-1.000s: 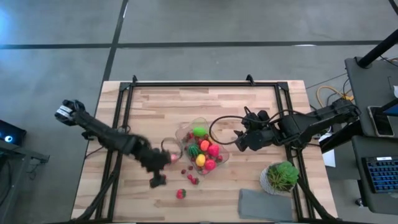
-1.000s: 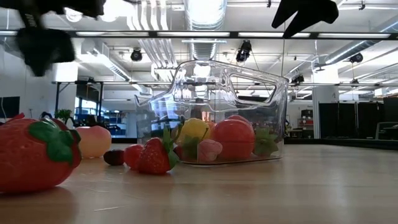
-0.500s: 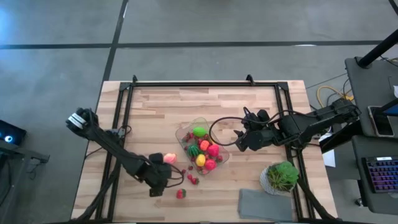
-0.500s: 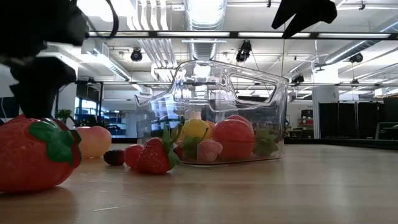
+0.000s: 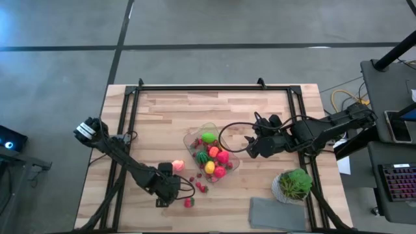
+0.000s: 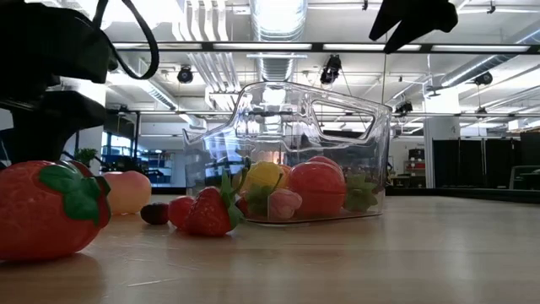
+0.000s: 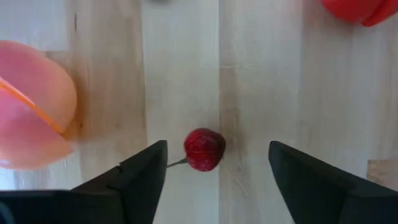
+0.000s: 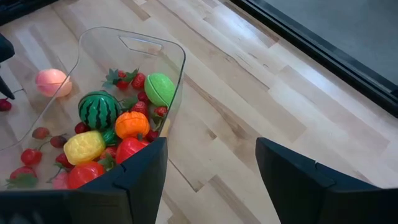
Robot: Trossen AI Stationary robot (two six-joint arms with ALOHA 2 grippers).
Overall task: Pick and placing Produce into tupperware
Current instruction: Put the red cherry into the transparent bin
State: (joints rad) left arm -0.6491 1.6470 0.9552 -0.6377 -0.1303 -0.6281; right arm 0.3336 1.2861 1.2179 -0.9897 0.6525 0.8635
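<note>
The wooden desk carries the clear tupperware near its middle, already holding a green fruit, a small striped melon, an orange piece and yellow and red ones. The right hand hangs just beside the tub's right edge, its fingers spread and holding nothing. The left hand is low over the desk in front of the tub's left corner, fingers spread to either side of a small dark red cherry, not touching it, with a pink peach and a big strawberry lying close by.
</note>
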